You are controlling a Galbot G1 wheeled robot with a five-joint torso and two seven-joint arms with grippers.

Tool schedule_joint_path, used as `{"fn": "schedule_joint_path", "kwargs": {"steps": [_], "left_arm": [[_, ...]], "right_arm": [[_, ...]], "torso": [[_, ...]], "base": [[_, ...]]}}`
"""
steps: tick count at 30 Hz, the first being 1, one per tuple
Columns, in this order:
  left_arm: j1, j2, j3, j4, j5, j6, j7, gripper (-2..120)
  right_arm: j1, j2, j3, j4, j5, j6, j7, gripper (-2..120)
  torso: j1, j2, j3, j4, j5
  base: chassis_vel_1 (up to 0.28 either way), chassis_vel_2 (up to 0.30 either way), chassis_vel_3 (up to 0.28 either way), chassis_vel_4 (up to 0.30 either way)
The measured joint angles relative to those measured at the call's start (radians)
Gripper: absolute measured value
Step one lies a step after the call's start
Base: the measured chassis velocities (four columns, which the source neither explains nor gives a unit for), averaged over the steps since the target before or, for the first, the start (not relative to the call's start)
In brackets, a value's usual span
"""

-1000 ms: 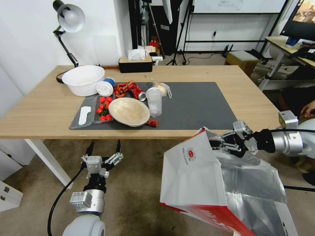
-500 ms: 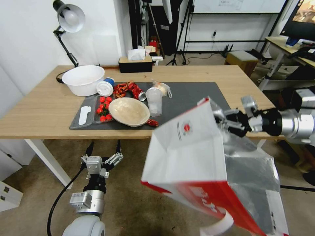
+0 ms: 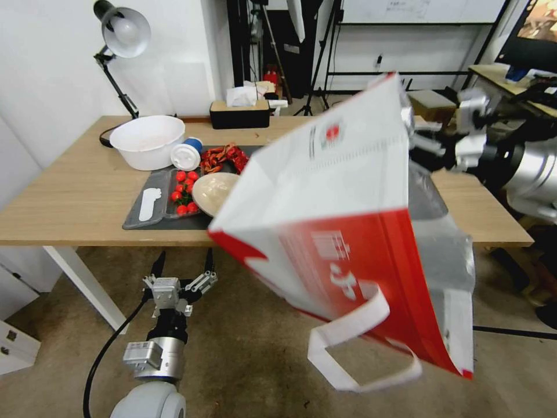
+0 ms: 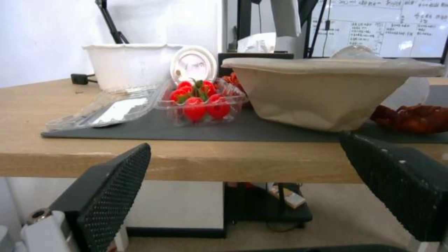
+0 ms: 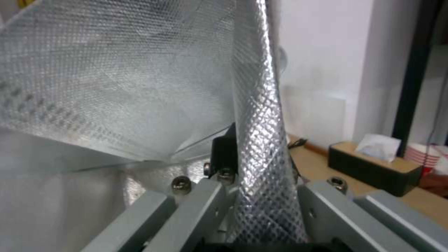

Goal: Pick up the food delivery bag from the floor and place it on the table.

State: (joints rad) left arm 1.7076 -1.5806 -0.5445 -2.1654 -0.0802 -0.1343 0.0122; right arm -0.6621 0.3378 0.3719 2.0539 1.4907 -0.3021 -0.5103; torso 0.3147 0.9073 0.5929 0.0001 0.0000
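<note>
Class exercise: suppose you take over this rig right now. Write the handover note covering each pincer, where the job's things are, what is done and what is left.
Right pincer: shut on the rim of the food delivery bag, foil lining pinched between its fingers.
Left pincer: open, idle, low in front of the table edge.
Bag: off the floor, tilted in the air over the table's near edge, strap handle dangling.
Done: pickup.
Left: set the bag on the table, probably on the free right part, then release.
</note>
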Motion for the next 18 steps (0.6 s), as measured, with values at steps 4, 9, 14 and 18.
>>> {"fn": "schedule_joint_path", "kwargs": {"steps": [4,9,14,18], "left_arm": [[-0.001,0.000,-0.001,0.004,0.000,0.000,0.000,100],[-0.004,0.000,-0.002,0.007,0.000,0.000,0.000,100],[-0.006,0.000,-0.002,0.009,-0.001,0.001,0.000,100],[-0.006,0.000,-0.003,0.011,-0.002,0.001,-0.001,100]], "right_arm": [[0.029,0.026,0.015,-0.013,0.030,-0.011,0.057,0],[0.061,0.054,0.030,-0.020,0.050,-0.024,0.170,0],[0.073,0.091,0.036,-0.011,0.049,-0.043,0.322,0],[0.075,0.120,0.049,-0.003,0.051,-0.052,0.438,0]], "torso": [[0.000,0.000,0.000,-0.0001,0.0000],[0.000,0.000,0.000,-0.0001,0.0000],[0.000,0.000,0.000,0.0000,0.0001],[0.000,0.000,0.000,0.0000,0.0000]], "base": [[0.000,0.000,0.000,0.000],[0.000,0.000,0.000,0.000],[0.000,0.000,0.000,0.000],[0.000,0.000,0.000,0.000]]}}
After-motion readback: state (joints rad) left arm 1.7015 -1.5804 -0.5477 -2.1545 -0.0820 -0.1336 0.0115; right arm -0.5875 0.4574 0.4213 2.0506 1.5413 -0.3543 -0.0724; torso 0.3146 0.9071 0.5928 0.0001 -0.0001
